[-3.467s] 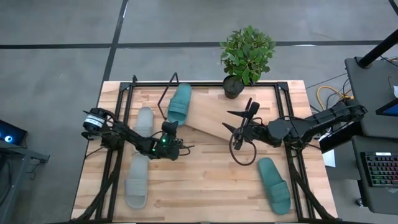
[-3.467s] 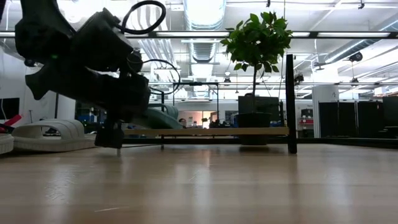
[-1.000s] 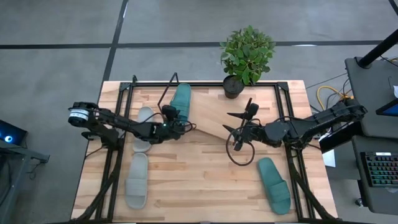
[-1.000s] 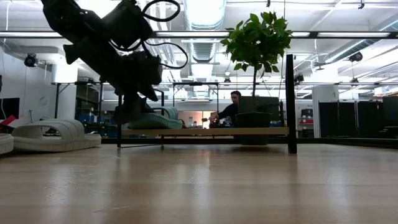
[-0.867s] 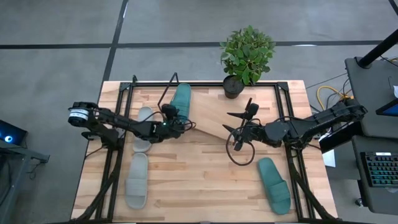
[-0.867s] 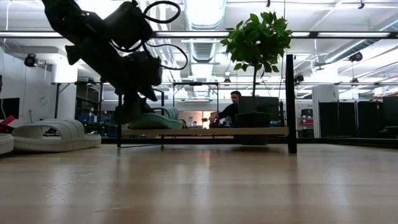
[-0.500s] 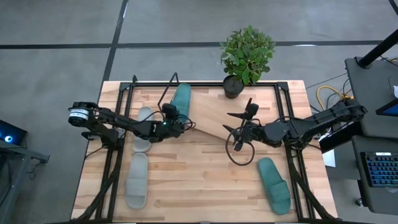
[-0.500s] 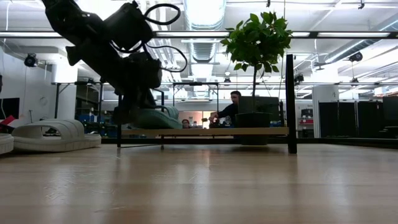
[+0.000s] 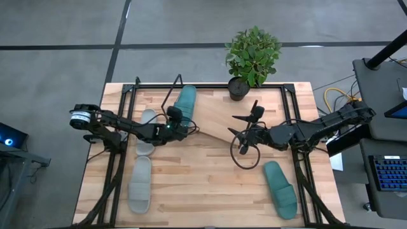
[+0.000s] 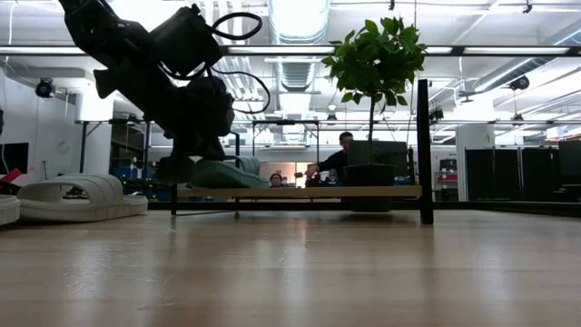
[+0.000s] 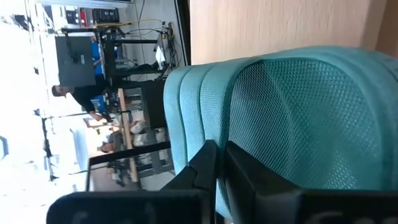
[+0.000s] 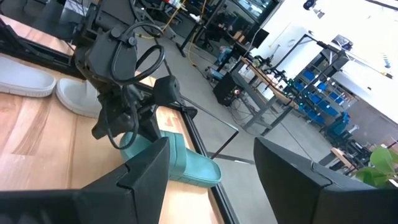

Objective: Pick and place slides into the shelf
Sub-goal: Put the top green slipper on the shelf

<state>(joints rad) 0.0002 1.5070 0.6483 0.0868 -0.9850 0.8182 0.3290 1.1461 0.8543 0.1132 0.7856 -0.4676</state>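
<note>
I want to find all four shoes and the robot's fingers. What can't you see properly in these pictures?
- Left fingers: shut at the green slide; wrist view doesn't show whether they pinch it.
- High view: the left arm covers part of one grey slide.
- Low view: the shelf board hides the green slide's sole.
- Low view: second green slide and right gripper out of frame.

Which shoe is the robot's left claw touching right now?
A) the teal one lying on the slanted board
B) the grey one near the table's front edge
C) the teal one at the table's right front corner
A: the left gripper is shut at the edge of the teal slide lying on the shelf.
</note>
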